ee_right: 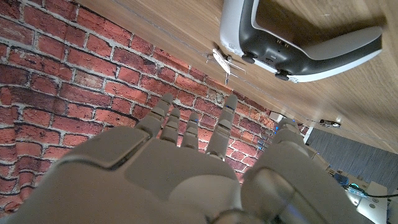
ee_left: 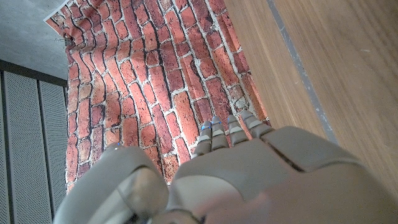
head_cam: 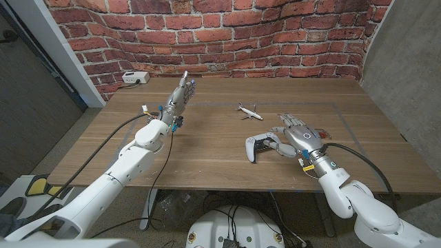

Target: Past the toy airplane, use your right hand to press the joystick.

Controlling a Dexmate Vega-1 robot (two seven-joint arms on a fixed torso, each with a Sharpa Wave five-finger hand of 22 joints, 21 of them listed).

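Head view: we saw the game controller (head_cam: 260, 147) lying on the surface (head_cam: 207, 151), with the toy airplane (head_cam: 249, 110) well beyond the controller toward the brick wall (head_cam: 227, 34). The right robot hand (head_cam: 298, 135) sat just beside the controller, fingers spread, holding nothing; whether it touched the grip we could not tell. The left robot hand (head_cam: 178, 100) stood raised far from the controller, fingers straight, empty.

Left wrist view: we saw that hand's back (ee_left: 249, 180), wall and bare table top only, no risk there.

Right wrist view: the controller (ee_right: 298, 37) showed its two sticks (ee_right: 249, 58), the airplane (ee_right: 222, 62) just past it. Our worry was that a sideways approach would shove the light, loose controller instead of pressing a stick. Spread fingers could also hit a button or the wrong stick, or sweep the airplane.
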